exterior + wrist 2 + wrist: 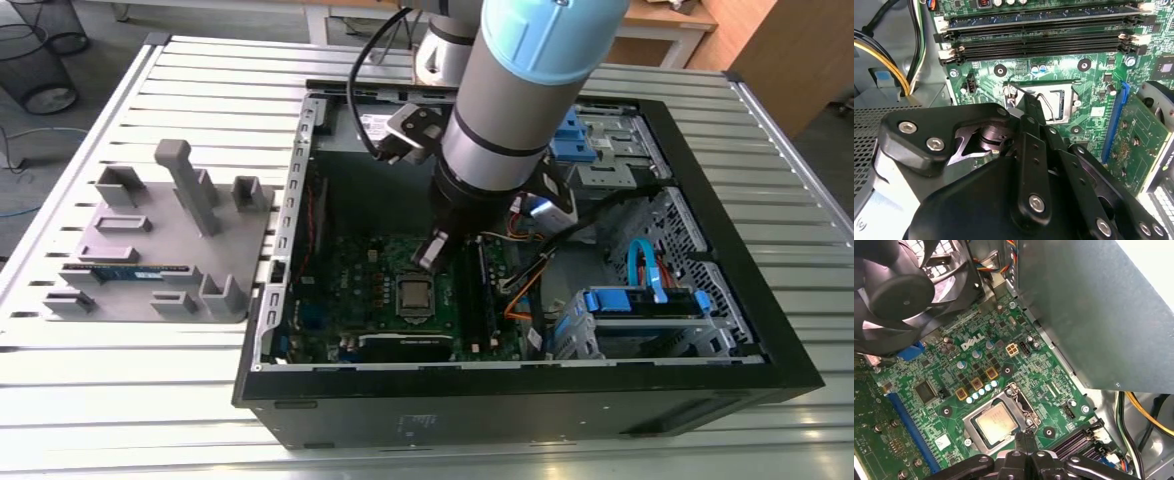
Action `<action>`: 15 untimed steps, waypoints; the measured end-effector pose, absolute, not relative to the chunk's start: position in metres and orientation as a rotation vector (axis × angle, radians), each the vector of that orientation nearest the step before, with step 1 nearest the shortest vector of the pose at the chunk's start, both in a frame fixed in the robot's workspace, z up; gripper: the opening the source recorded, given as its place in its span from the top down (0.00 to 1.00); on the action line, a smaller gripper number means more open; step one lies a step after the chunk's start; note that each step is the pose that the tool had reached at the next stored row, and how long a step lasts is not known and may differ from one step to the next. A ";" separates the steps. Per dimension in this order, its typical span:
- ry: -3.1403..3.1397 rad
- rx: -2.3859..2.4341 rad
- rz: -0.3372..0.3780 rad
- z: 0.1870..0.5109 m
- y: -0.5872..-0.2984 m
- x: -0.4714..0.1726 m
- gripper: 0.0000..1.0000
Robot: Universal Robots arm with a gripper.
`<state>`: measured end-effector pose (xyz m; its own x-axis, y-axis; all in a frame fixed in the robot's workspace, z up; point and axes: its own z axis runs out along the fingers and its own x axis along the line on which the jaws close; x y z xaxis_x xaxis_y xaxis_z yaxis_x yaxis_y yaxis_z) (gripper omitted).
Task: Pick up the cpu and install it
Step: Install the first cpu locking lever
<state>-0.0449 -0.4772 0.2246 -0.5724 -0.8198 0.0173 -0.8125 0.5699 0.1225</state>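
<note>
The cpu [416, 293], a small silver square, lies flat in the socket on the green motherboard [360, 270] inside the open computer case [747, 330]. In the first wrist view the cpu [996, 422] sits inside the socket's metal frame [1021, 400]. My gripper [430, 252] hangs just above the socket's far edge in the exterior view. Its black fingers come together at a narrow tip [1026, 436] beside the cpu, by the socket's lever side, with nothing between them. In the second wrist view the gripper [1021, 103] covers part of the socket frame [1054, 85].
A grey fixture plate [160, 250] carrying a blue-green memory stick [127, 270] stands at the exterior view's left, outside the case. Inside are a black fan [894, 285], memory slots [1039, 30], an expansion card [1134, 145], blue drive cages [641, 300] and loose cables [534, 280].
</note>
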 end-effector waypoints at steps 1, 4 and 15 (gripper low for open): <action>-2.719 1.416 -0.154 0.224 -0.477 -0.045 0.89; -2.717 1.414 -0.148 0.221 -0.477 -0.045 0.89; -2.708 1.406 -0.106 0.216 -0.479 -0.045 0.89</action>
